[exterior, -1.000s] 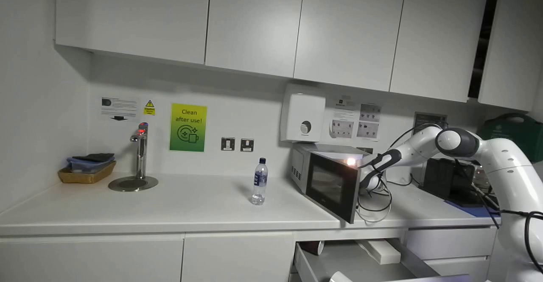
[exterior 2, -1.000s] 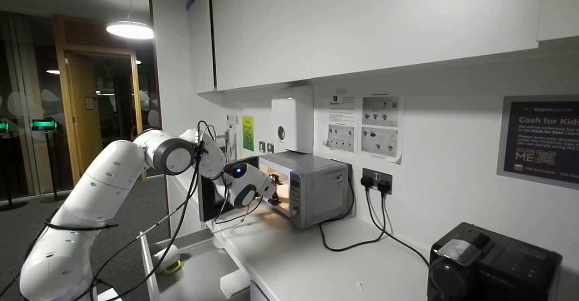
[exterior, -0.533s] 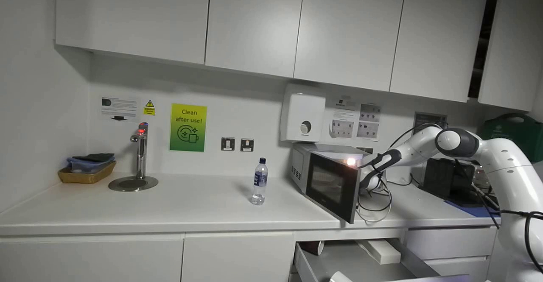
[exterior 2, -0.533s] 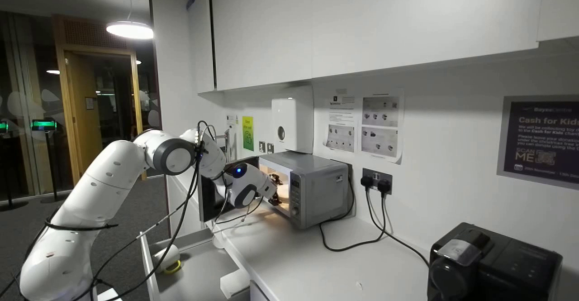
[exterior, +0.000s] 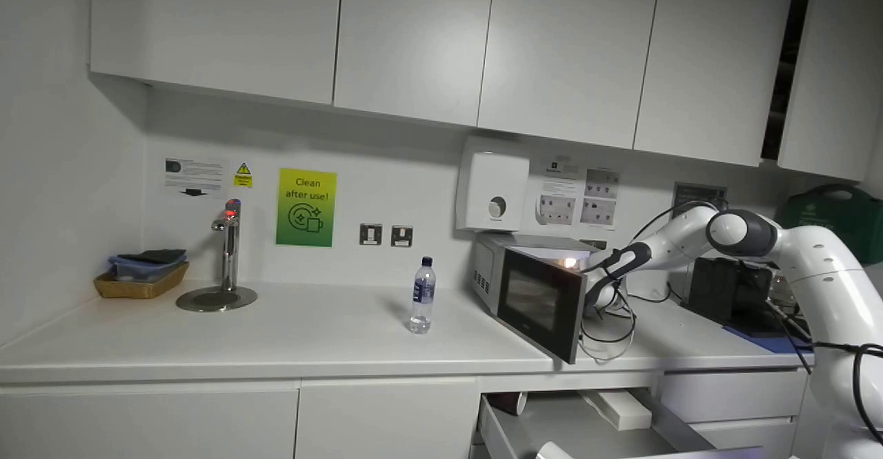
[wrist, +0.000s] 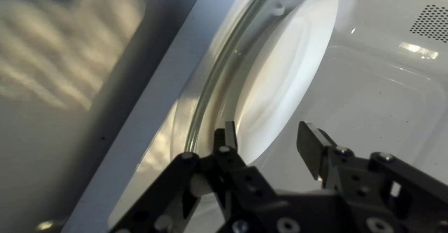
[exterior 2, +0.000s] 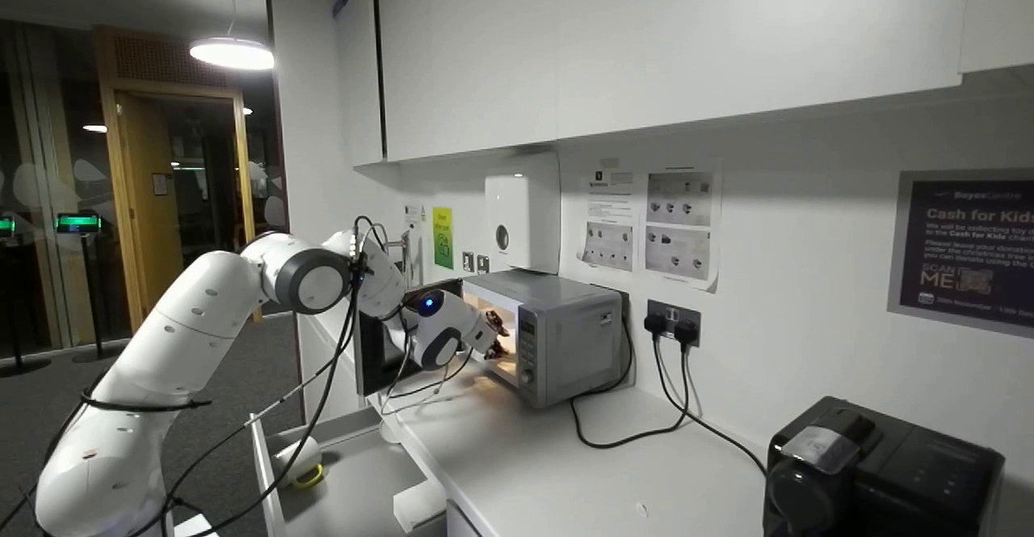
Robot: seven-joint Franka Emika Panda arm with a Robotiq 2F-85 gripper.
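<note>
Wrist view: gripper (wrist: 267,133) with its fingers (wrist: 311,149) parted about halfway, gripping nothing. A white plate (wrist: 280,79) lies directly ahead of it on the glass turntable (wrist: 210,86); its near end shows between the fingers. One finger stands right at the plate's edge, touching or not cannot be told; the other is apart from it.

In an exterior view: gripper within the lit mouth of the silver microwave (exterior 2: 573,335), the Panda arm (exterior 2: 206,295) extending back out of it. Pulled-out drawer (exterior 2: 363,480) below and behind the gripper, a yellow-handled white mug (exterior 2: 309,455) lying in it. Black coffee machine (exterior 2: 880,464) on the counter (exterior 2: 517,456), well apart from the gripper.

In an exterior view: gripper hidden behind the swung-out microwave door (exterior: 541,300). Water bottle (exterior: 422,297) upright past the door from the gripper; chrome tap (exterior: 230,245) farther out the same way.
</note>
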